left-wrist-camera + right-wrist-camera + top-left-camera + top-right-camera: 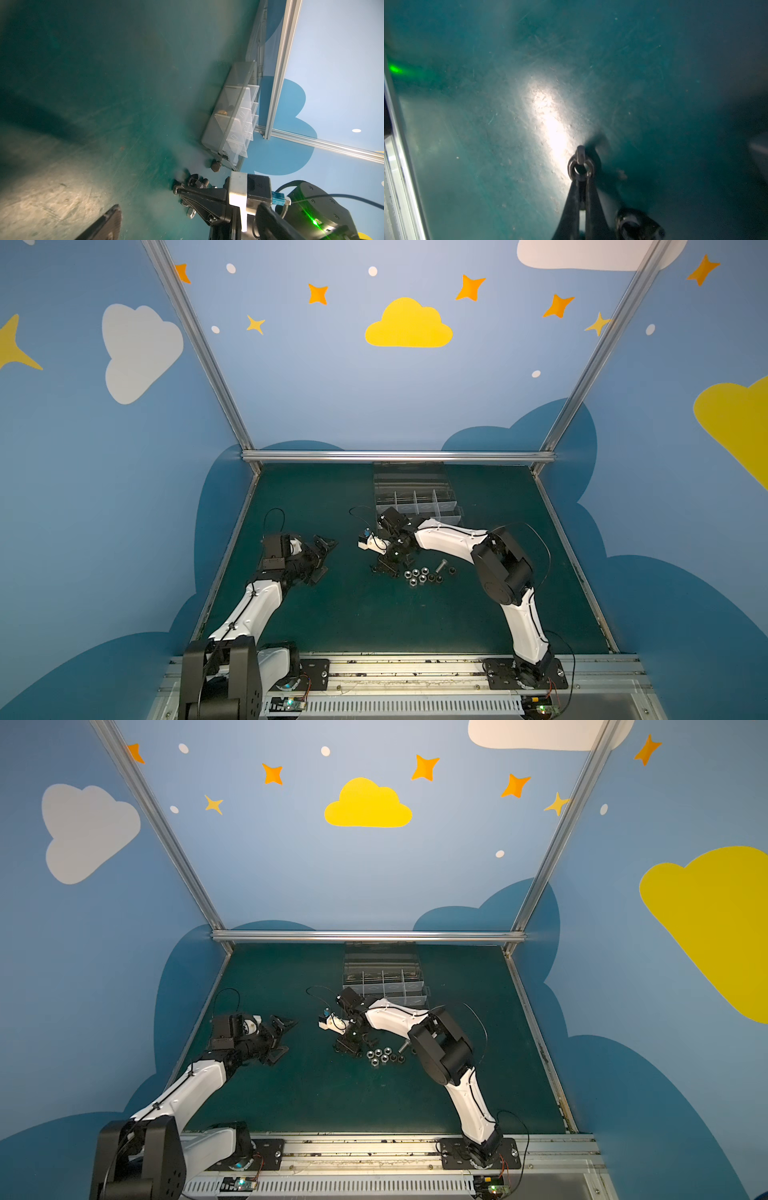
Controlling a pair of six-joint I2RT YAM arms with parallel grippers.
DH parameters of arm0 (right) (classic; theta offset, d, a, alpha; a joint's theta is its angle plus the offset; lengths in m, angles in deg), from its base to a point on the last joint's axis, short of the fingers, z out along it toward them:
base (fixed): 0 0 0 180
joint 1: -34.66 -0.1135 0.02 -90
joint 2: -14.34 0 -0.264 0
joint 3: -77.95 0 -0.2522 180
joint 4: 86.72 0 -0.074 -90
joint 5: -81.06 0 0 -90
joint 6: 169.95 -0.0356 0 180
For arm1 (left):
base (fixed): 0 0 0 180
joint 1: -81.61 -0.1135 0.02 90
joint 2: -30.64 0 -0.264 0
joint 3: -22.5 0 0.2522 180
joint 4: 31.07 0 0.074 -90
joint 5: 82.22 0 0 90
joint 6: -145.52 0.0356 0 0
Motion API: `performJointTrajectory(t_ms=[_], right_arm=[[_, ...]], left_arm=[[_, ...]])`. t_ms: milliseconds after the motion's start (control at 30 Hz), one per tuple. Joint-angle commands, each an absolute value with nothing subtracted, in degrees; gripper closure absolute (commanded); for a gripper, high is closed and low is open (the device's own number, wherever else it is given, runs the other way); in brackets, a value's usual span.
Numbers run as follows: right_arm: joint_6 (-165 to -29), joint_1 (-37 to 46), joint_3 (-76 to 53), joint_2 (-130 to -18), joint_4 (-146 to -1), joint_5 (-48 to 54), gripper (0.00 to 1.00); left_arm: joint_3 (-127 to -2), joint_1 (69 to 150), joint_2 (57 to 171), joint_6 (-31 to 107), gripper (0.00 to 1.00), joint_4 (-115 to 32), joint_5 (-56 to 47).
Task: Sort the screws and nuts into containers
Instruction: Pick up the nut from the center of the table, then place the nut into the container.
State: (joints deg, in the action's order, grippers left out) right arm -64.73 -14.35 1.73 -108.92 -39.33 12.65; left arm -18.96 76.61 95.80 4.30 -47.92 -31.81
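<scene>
The right tool (581, 182) is closed on one silver nut (580, 168). Its two tips pinch the ring from either side, with the hole facing the wrist camera. A small grey piece (580, 154) touches the nut's far edge, too blurred to name. I cannot tell whether the nut is clear of the green worktop (332, 622). In both top views this tool (384, 566) (347, 1047) points down at the left end of the loose pile near the middle of the worktop.

Just to its right lie five shiny nuts (416, 576) in a tight cluster, with two or three dark pieces (435, 578) at the cluster's right edge. One silver hex-headed bolt (441, 565) lies behind them. A few black screws (376, 568) sit around the tool's tips, too small to count.

The organiser box (453, 508) stands behind the pile near the back rail, its clear lid (409, 477) folded back flat. Four compartments (415, 497) show in its far row; the right arm partly hides the near row. In the left wrist view one brass-tinted piece (223, 112) lies in a compartment.

The left tool (326, 558) hangs open, holding nothing, well apart to the left of the pile.
</scene>
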Motion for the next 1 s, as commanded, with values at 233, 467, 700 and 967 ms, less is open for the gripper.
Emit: performJointTrajectory(t_ms=[233, 467, 700, 967], right_arm=[[-67.1, -9.0, 6.4, -102.8, -34.8, 13.8, 1.0], [-69.1, -2.5, 12.8, -102.6, -34.5, 12.8, 1.0], [-72.6, 3.5, 21.2, -108.2, -33.6, 7.4, 1.0], [-74.0, 6.0, 24.7, -113.4, -33.2, 5.1, 1.0]], left_arm=[[-19.3, 76.3, 94.9, 5.3, 0.0, -49.0, -32.0], [-19.0, 76.3, 94.5, 5.1, 0.0, -48.7, -32.1], [-18.8, 76.3, 94.3, 4.9, 0.0, -48.5, -32.4], [-19.2, 76.6, 94.8, 4.6, 0.0, -48.6, -33.0]])
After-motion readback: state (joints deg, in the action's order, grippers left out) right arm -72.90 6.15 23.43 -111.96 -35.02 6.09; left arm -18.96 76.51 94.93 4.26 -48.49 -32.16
